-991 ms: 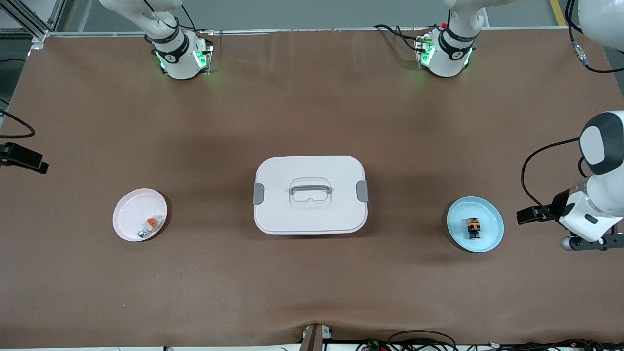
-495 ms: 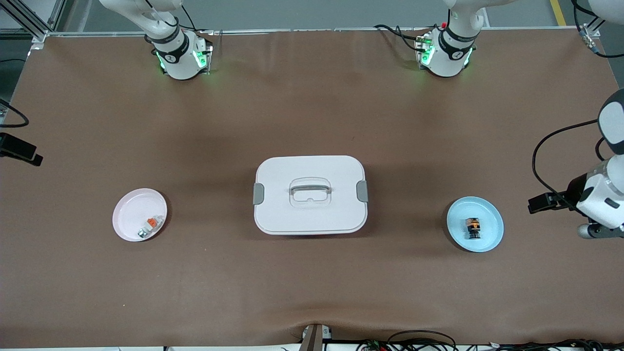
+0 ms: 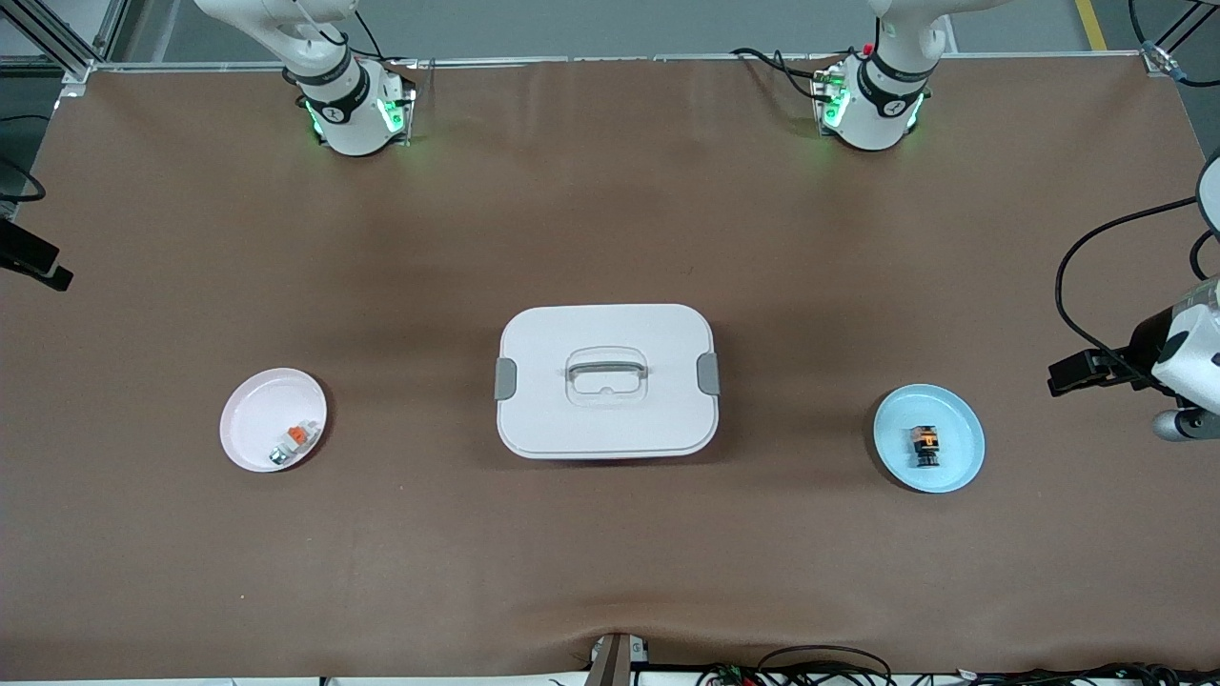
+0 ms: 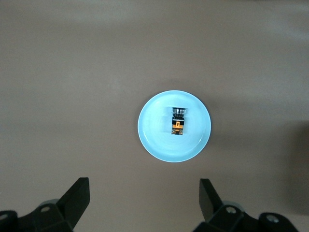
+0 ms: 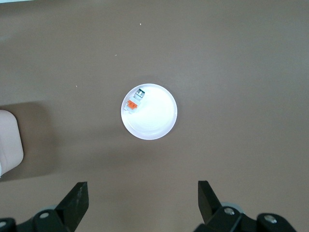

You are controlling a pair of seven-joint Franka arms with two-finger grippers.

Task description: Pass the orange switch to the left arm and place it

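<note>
With the box (image 3: 606,379) mid-table as the obstacle, the orange switch (image 4: 178,121) lies on the blue plate (image 4: 153,140) toward its left-arm end, both grippers, left gripper (image 4: 144,203) and right gripper (image 5: 143,202), hovering high, jaws wide and empty, over their plates.

The tabletop (image 3: 610,191) is covered by a matt brown sheet, smooth and flat at its near edge. The box (image 3: 607,381) is seen as smooth white plastic with matt grey latches. A glossy sheen is shown by the blue plate (image 3: 961,457) and the pale pink plate (image 3: 253,419).
</note>
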